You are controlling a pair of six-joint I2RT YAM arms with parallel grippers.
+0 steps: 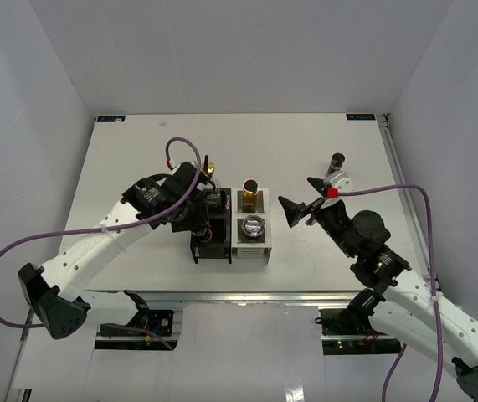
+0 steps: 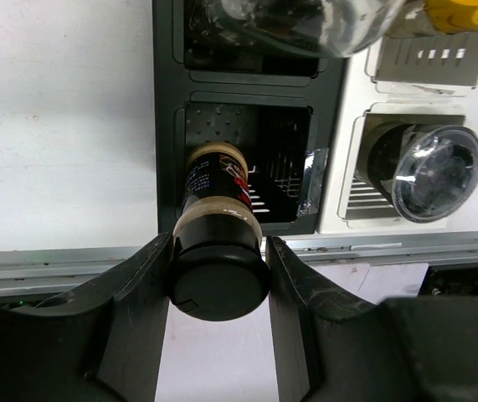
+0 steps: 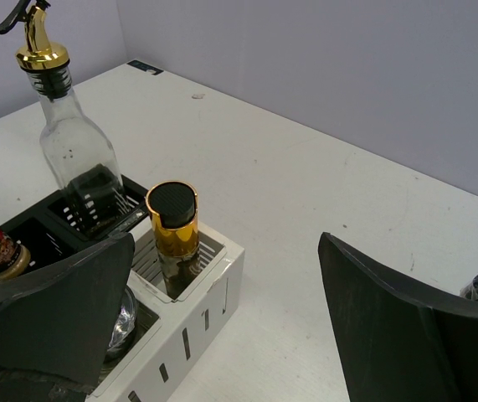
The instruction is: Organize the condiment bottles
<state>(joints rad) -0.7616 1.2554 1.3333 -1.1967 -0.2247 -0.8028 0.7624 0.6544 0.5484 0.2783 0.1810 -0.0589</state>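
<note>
On the table in the top view, the left gripper (image 1: 198, 219) hung over the black half of the rack (image 1: 253, 251). The glass bottle (image 1: 209, 174) stood in the black back slot. The gold bottle (image 1: 250, 194) and the grey-lidded shaker (image 1: 254, 226) sat in the white half. A second jar (image 1: 336, 161) stood alone, well apart on the right, beyond the right gripper (image 1: 301, 209).

In the left wrist view, the two fingers (image 2: 142, 285) pressed on the black cap of a brown jar (image 2: 215, 188), clamping it upright. Its base was at the mouth of the black front slot; whether it had touched bottom could not be told.

In the right wrist view, the jaws stood wide apart with nothing between them. The second jar showed only as a dark edge at the far right.

The step in hand looked to be seating the brown jar in the black front slot. The next move likely called for a straight lowering, clear of the slot walls and the glass bottle behind, then a release. The second jar would then be left for the right arm.
</note>
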